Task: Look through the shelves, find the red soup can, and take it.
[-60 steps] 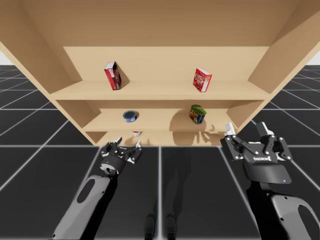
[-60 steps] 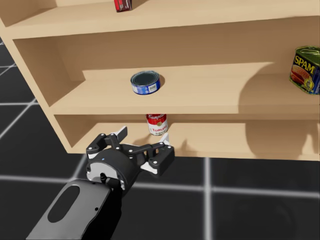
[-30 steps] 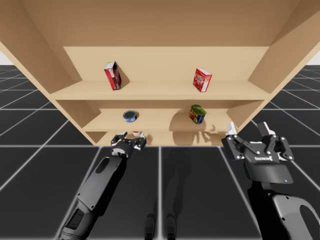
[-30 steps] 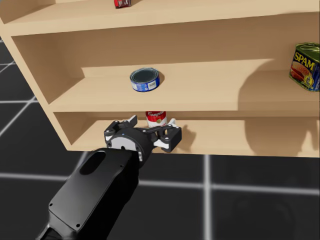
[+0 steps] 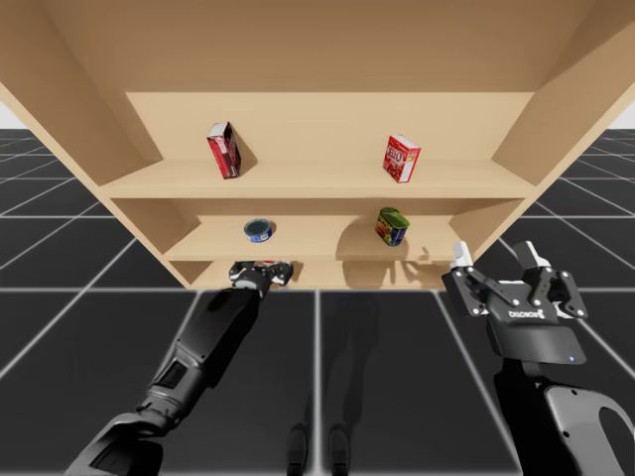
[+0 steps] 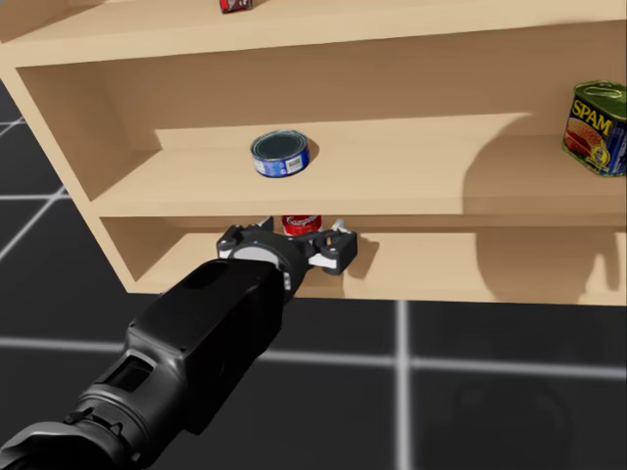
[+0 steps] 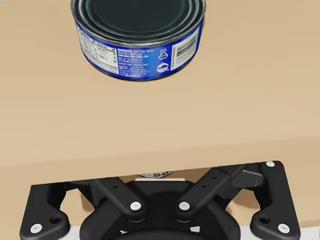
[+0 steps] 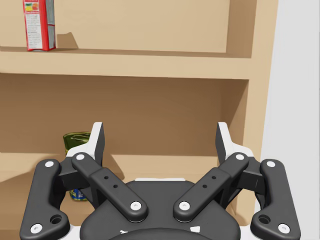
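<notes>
The red soup can (image 6: 300,223) stands upright on the bottom shelf (image 6: 460,269), at the left (image 5: 272,265). My left gripper (image 6: 289,236) has reached in at the shelf's front edge and is open, with one finger on each side of the can. In the high view my left gripper (image 5: 262,269) hides most of the can. In the left wrist view a sliver of the can's lower part shows under the middle shelf board (image 7: 150,130). My right gripper (image 5: 493,256) hangs open in front of the shelves at the right, holding nothing (image 8: 160,140).
A flat blue can (image 6: 282,155) sits on the middle shelf just above my left gripper. A green and blue tin (image 5: 392,226) stands further right on that shelf. Two red boxes (image 5: 223,150) (image 5: 401,158) stand on the top shelf. The side walls close in both ends.
My left arm has stretched forward into the bottom shelf, bringing its open fingers to both sides of the red can. My right arm has barely moved. My head has turned slightly.
</notes>
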`<state>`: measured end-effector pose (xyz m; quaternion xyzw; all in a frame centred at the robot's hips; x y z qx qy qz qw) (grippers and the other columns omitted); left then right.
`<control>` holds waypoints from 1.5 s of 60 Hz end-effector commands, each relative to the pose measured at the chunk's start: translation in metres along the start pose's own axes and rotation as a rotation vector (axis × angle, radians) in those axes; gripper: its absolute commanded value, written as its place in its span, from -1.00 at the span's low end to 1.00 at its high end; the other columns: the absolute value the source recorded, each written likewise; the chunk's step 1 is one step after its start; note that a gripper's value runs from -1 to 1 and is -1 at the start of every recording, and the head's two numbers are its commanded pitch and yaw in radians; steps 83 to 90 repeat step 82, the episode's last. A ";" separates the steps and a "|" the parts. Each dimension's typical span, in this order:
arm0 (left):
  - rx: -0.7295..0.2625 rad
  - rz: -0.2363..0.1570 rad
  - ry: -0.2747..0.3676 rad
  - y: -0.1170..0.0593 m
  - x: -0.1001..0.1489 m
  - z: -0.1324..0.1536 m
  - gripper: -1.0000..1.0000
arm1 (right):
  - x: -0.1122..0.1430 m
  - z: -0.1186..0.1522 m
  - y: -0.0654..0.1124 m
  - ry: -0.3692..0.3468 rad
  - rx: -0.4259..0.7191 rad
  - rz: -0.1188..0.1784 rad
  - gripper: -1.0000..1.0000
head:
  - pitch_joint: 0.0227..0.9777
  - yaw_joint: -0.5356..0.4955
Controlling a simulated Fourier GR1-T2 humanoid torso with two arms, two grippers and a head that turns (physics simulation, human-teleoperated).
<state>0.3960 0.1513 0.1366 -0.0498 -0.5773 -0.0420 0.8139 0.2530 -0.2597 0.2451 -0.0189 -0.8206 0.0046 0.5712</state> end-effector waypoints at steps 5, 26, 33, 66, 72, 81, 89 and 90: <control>0.003 -0.007 0.016 0.001 -0.006 -0.012 -0.10 | 0.001 0.000 -0.001 -0.001 -0.002 0.000 -1.00 | 0.48 0.39; -0.036 -0.026 -0.033 0.004 0.006 0.006 1.00 | 0.001 0.000 -0.002 -0.004 -0.001 0.002 -1.00 | 0.48 0.39; -0.045 -0.033 -0.051 0.006 0.010 0.019 1.00 | 0.001 0.000 -0.003 -0.007 0.001 0.004 -1.00 | 0.48 0.39; -0.104 -0.144 -0.042 0.026 0.001 0.090 1.00 | 0.003 0.001 -0.004 -0.013 -0.011 0.007 -1.00 | 0.47 0.38; -0.106 -0.152 -0.026 0.035 -0.005 0.104 1.00 | 0.004 0.002 -0.005 -0.022 -0.018 0.010 -1.00 | 0.47 0.38; -0.115 -0.158 -0.014 0.043 -0.008 0.121 1.00 | 0.005 0.002 -0.005 -0.028 -0.019 0.009 -1.00 | 0.47 0.38; -0.116 -0.158 -0.014 0.044 -0.009 0.123 1.00 | 0.005 0.002 -0.005 -0.029 -0.019 0.009 -1.00 | 0.47 0.38; -0.116 -0.158 -0.014 0.044 -0.009 0.123 1.00 | 0.005 0.002 -0.005 -0.029 -0.019 0.009 -1.00 | 0.47 0.38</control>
